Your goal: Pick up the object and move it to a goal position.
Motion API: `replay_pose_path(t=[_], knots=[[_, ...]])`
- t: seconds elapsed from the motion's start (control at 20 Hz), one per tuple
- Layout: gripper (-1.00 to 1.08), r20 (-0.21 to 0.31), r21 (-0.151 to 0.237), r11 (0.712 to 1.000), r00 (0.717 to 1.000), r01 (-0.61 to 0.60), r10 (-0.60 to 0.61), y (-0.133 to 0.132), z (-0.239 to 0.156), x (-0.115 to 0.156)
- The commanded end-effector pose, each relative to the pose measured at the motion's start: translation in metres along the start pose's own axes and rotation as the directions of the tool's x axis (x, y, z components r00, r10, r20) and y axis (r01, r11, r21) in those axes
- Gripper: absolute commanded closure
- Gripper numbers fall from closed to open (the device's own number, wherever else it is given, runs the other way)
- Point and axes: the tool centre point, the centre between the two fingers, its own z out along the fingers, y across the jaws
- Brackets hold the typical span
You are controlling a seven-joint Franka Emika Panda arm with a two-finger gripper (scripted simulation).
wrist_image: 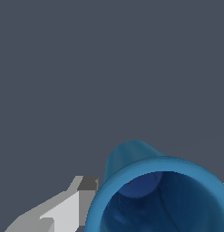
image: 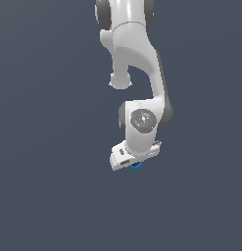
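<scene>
The blue cup (wrist_image: 158,199), at the lower right of the wrist view beside one grey finger (wrist_image: 63,210), is judged grasped by the gripper (image: 134,164), though finger closure cannot be told; no goal position is seen.

- A flat slate-blue backdrop (image: 44,147) is filling the whole exterior view, edge to edge.
- No seam between floor and wall is showing; I cannot tell which surface I am looking at.
- Soft, even light is falling everywhere, casting no visible shadow.
- The wrist view is showing the same plain grey-blue field (wrist_image: 63,68).
</scene>
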Motion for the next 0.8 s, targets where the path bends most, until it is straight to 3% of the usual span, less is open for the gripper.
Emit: replay_pose_path(t=[0.0,0.75], knots=[[1.08,-0.002,-0.001,1.0,1.0,0.0,0.0,0.001,-0.017,-0.005],[1.08,-0.002,-0.001,1.0,1.0,0.0,0.0,0.004,-0.168,-0.058]])
